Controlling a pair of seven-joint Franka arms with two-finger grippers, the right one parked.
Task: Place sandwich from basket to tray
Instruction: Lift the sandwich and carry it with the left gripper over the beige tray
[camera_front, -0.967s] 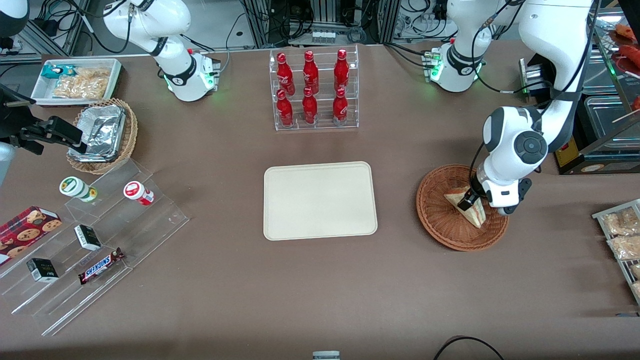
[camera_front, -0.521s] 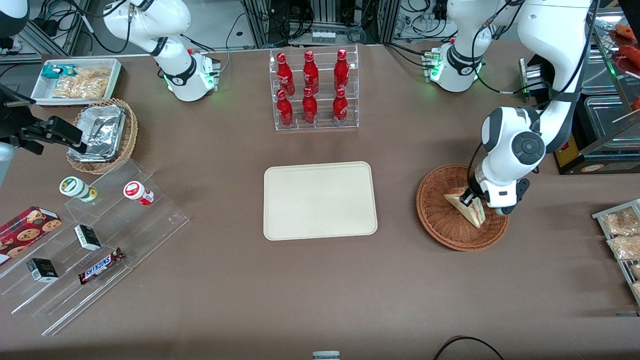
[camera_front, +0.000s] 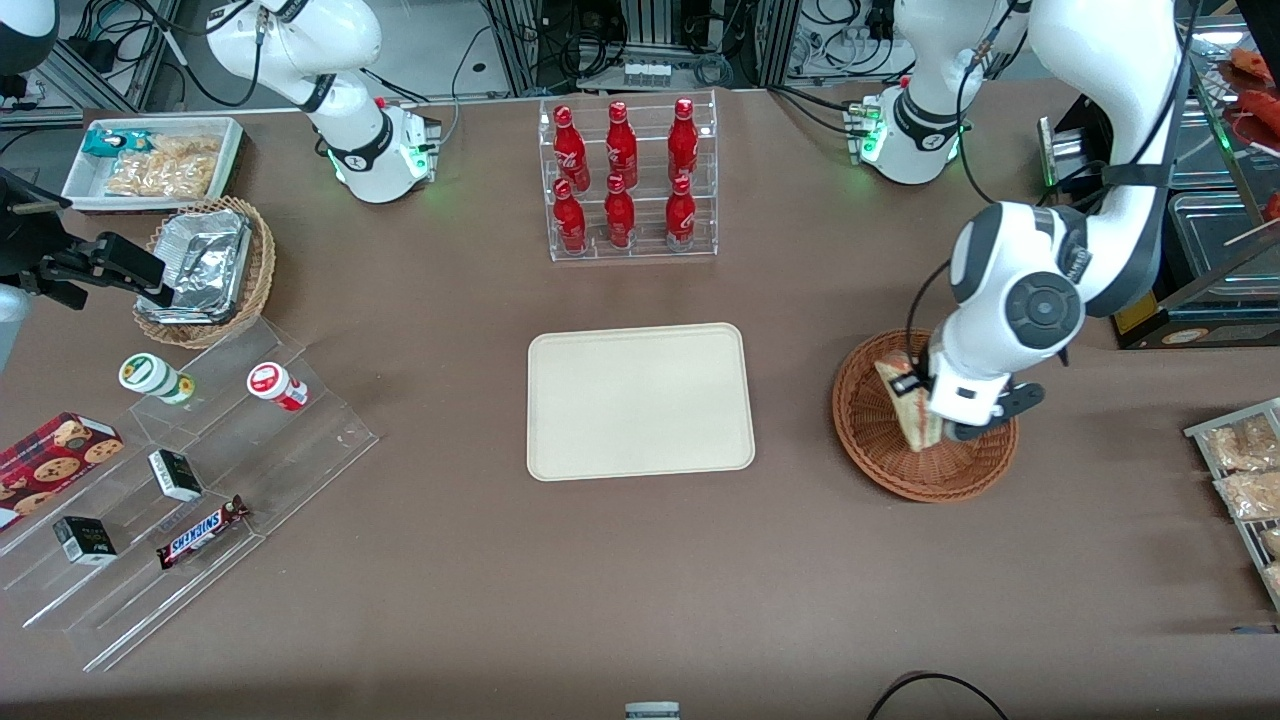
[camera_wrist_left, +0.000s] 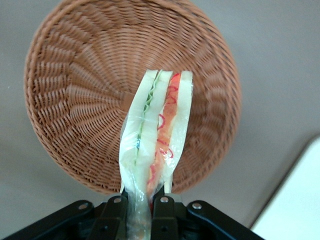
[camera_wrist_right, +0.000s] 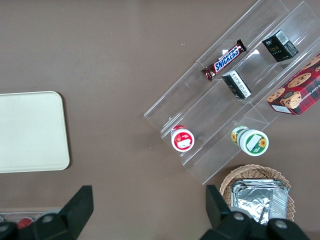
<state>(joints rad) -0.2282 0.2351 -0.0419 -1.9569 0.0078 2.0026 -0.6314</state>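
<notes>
The sandwich (camera_front: 903, 402), a pale bread wedge in clear film with pink, orange and green layers, hangs above the reddish-brown wicker basket (camera_front: 878, 455), lifted off its weave. My left gripper (camera_front: 912, 386) is shut on the sandwich, pinching its narrow end. In the left wrist view the sandwich (camera_wrist_left: 157, 132) reaches out from the gripper (camera_wrist_left: 142, 202) over the empty basket (camera_wrist_left: 80, 90). The cream-beige tray (camera_front: 640, 400) lies flat mid-table, beside the basket toward the parked arm's end, with nothing on it. Its corner (camera_wrist_left: 300, 200) shows in the left wrist view, and the tray (camera_wrist_right: 30, 132) also appears in the right wrist view.
A clear rack of red bottles (camera_front: 628, 180) stands farther from the camera than the tray. A stepped acrylic shelf with snacks (camera_front: 190, 470), a tan basket with foil containers (camera_front: 205, 270) and a white snack tray (camera_front: 155, 160) lie toward the parked arm's end. Snack packets (camera_front: 1245, 470) lie at the working arm's end.
My gripper has risen with the sandwich held in it. The sandwich has come up off the basket floor and shifted slightly toward the tray.
</notes>
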